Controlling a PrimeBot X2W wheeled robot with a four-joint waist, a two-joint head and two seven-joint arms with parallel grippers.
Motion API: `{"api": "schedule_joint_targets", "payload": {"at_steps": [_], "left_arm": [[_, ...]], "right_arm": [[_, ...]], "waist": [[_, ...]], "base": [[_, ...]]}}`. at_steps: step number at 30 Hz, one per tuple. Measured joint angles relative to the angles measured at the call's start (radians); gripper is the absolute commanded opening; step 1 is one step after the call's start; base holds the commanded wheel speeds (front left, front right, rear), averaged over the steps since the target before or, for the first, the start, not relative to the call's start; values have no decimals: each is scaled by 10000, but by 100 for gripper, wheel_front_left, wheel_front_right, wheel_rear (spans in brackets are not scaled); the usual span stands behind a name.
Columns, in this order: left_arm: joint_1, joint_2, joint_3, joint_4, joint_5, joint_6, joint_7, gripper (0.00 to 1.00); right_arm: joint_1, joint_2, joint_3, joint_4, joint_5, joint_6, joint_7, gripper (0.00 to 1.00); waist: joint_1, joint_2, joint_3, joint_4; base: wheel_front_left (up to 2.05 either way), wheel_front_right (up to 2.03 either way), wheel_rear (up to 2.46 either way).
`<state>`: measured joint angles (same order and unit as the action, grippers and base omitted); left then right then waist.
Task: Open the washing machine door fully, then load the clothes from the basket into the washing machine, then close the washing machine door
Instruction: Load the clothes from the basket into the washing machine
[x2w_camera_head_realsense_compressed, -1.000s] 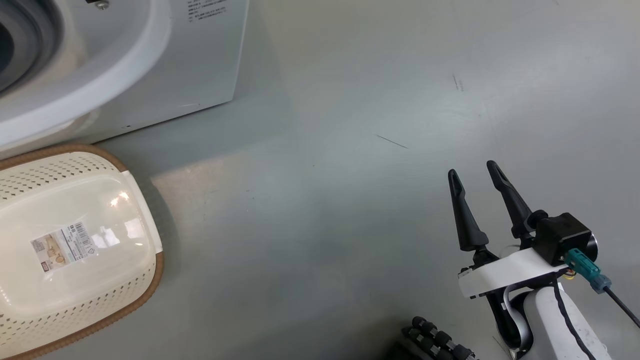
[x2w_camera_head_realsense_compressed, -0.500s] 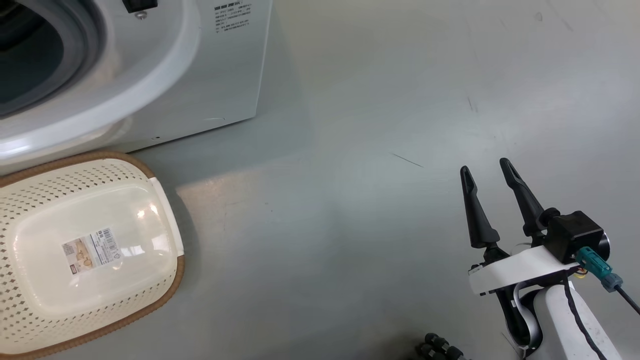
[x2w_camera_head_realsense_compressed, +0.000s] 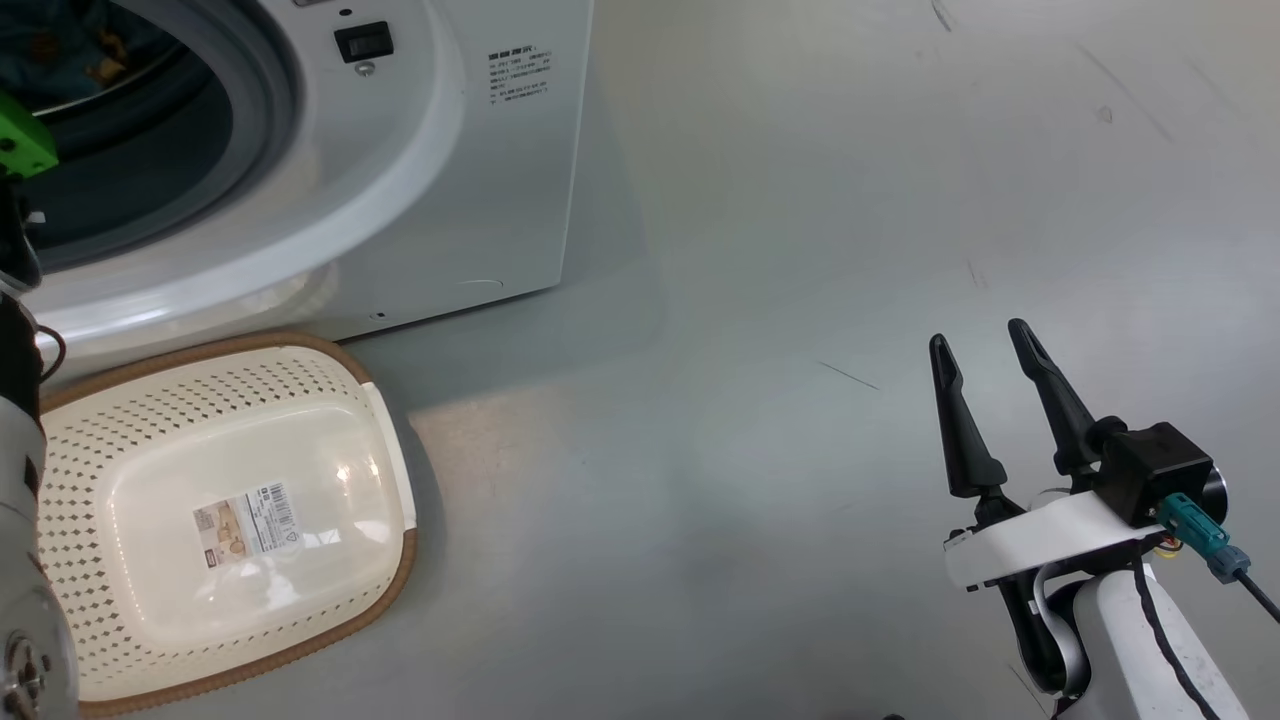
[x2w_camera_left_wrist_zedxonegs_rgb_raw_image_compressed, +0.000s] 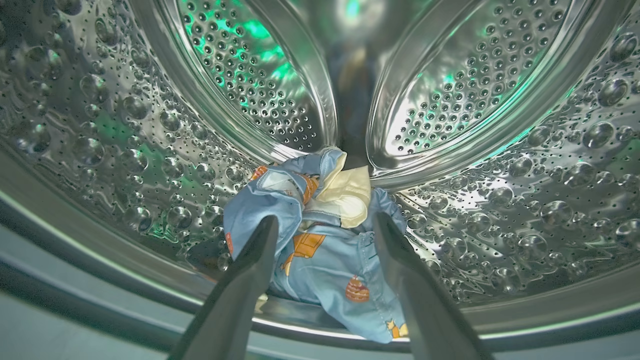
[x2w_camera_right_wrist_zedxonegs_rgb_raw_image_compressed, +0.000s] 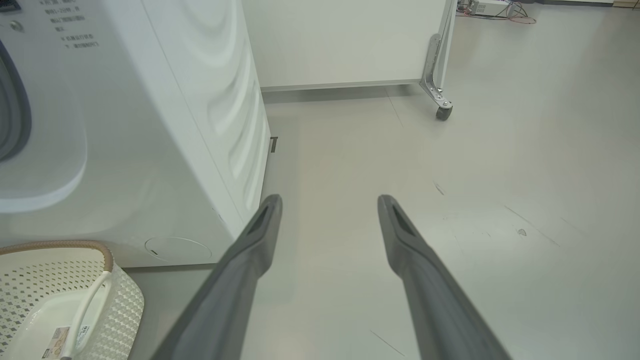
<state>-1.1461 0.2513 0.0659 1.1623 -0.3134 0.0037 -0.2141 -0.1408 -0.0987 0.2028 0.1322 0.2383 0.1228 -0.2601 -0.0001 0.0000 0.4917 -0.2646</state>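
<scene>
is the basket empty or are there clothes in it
Empty: the basket shows a bare bottom with only its label sticker, no fabric. The clothes lie in the steel drum.

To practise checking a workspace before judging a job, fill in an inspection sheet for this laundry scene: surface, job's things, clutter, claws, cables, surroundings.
Surface: grey floor, faint scuffs.
Job's things: clothes lie in the drum; basket empty, on the floor in front of the washer.
Clutter: nothing seen.
Claws: left claw open, pointing into the drum at the clothes; right claw open above the floor, holding nothing.
Cables: black cable with a teal plug at the right wrist; wires far off on the floor.
Surroundings: white panel on a castor beyond the washer.
</scene>
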Motion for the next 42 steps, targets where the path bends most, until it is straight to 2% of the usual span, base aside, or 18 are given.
{"api": "schedule_joint_targets", "payload": {"at_steps": [6,12,23,32,38,42], "left_arm": [[509,-184,81,115,-228,-150,-186,100],[1132,-401,144,161,-330,-476,-339,100],[2356,-934,-240,-8,-182,-800,-349,100],[3436,-1200,-29,-1106,-222,-917,-353,100],[4451,-1657,71,-1735,-240,-1005,-380,100],[5063,-1753,265,-2209,-357,-1012,-380,100]], "right_arm": [[5,-25,-69,109,0,0,0,100],[35,-25,-263,199,0,0,0,100],[477,-109,-577,311,0,0,0,100],[755,-274,-700,326,0,0,0,100],[945,-345,-713,320,-15,0,0,100],[1157,-362,-708,316,-15,0,0,100]], "waist": [[0,0,-503,195],[0,0,-1076,357],[0,0,-2029,702],[0,0,-2792,1084],[0,0,-3245,1336],[0,0,-3521,1494]], "base": [[0,0,0],[0,0,0],[0,0,0],[0,0,0],[0,0,0],[0,0,0]]}}
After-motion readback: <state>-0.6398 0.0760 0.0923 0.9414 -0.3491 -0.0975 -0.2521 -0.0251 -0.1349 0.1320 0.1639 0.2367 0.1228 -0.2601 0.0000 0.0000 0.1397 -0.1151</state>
